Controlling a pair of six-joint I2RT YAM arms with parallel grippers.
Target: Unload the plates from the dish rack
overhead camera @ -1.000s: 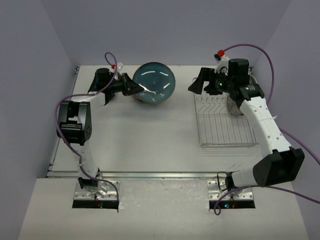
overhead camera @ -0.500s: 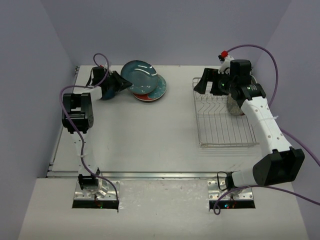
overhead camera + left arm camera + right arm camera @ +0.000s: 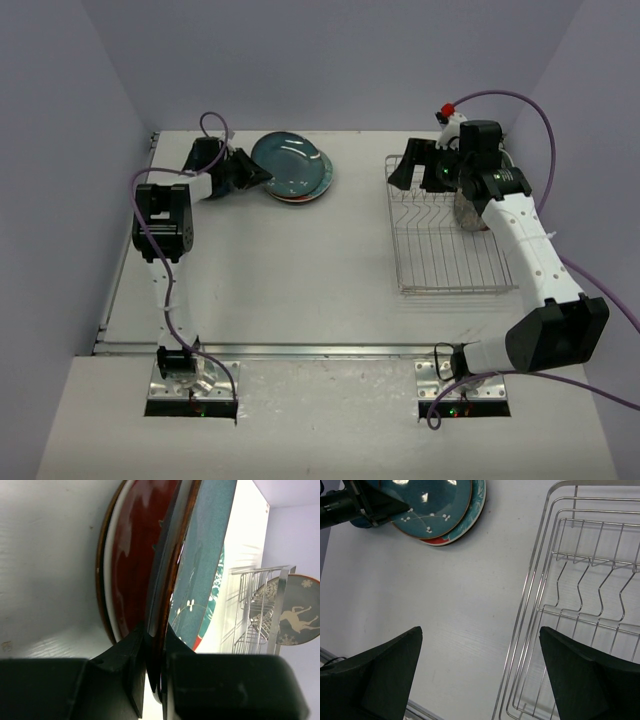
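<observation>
On white table (image 3: 300,260), well left of silver wire dish rack (image 3: 447,255): pinches rim of dark teal round plate (image 3: 288,163) with left gripper (image 3: 262,176), now lowered nearly flat onto red-rimmed plate (image 3: 320,185). Keeps right gripper (image 3: 402,168) wide open, empty, above rack's far-left corner.

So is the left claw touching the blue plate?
Touching. The left wrist view shows the left gripper clamped on the rim of the blue plate, with no gap on either side.

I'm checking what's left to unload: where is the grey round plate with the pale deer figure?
In the top view, the grey plate stands on edge in the silver wire dish rack, in its right half, on the table's right side.
</observation>
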